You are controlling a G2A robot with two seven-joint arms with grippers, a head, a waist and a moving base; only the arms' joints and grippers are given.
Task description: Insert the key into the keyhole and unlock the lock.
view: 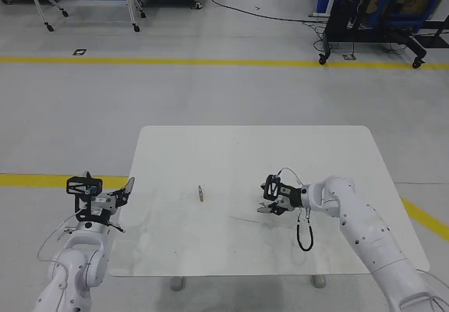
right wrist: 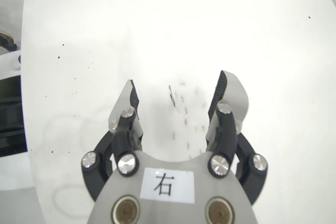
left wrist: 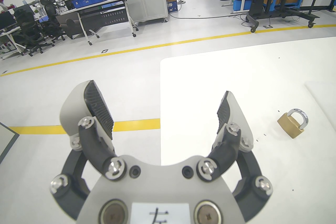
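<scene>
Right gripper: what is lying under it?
A thin metal piece, likely the key, lies on the table inside the open right gripper. Anything beneath its body is hidden.

Your left arm [view: 84, 257] comes up beside the near left corner of the tabletop [view: 248, 148], wrist roughly level, and your left gripper [view: 123, 204] sits right at that edge, pointing forward along it. Its jaws are spread wide and hold nothing; from the wrist, the left gripper [left wrist: 160, 101] straddles the tabletop's edge. Your right arm [view: 365, 230] reaches in from the near right side, elbow bent, forearm over the tabletop. Your right gripper [view: 262, 196] hangs low over the surface, facing left, jaws parted and gripping nothing, as the wrist view of it [right wrist: 176, 83] confirms.
</scene>
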